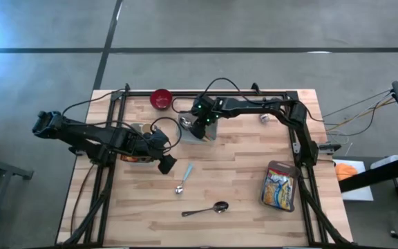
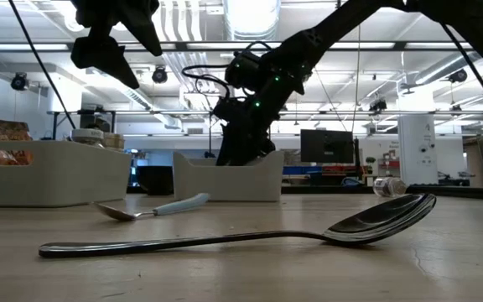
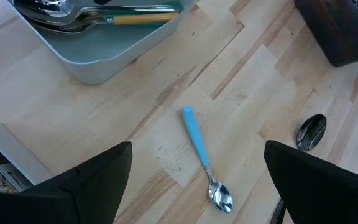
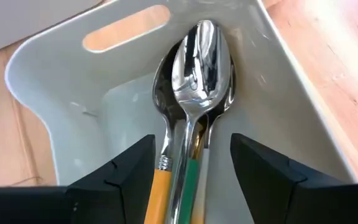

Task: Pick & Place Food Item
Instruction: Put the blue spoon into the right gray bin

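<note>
Oddly, no food in either grip at this moment, nor anything else; going by the frames, then. Left end effector (image 3: 197, 148) spread wide and empty, hanging above the blue-handled spoon (image 3: 196, 135), which lies flat on the desk (image 1: 240, 173) near the grey tray (image 3: 98, 62), on the tray's side toward the desk's front edge. Long axis of that spoon: blue tip toward the tray, bowl away from it, steeply aslant to the desk's planks; seen past the left wrist, crosses the line between the two fingers, so probably a straight descent and a pinch across the handle, little or no wrist turn. Clearly the nearer arm for it. Right end effector (image 4: 192, 142) low over the grey tray itself, fingers parted to a middling gap, gripping nothing; beneath them, a stack of spoons (image 4: 199, 56) lying in the tray, bowls toward the slotted end wall.

Farther from the tray, toward the front edge: an all-steel spoon (image 1: 206, 209), well apart from both arms. Off to the tray's right and forward: a dark tub with a printed food packet (image 1: 280, 185), untouched, the only obvious food near the right arm.

Differences between views: only from overhead, the spacing of arms, tray and tub; at both wrists, the tray's contents and the coloured handles, one orange and one green; only at desk height, the steel spoon's bowl resting rim-up, and no telling there how far the blue-handled spoon sits from the tray.
</note>
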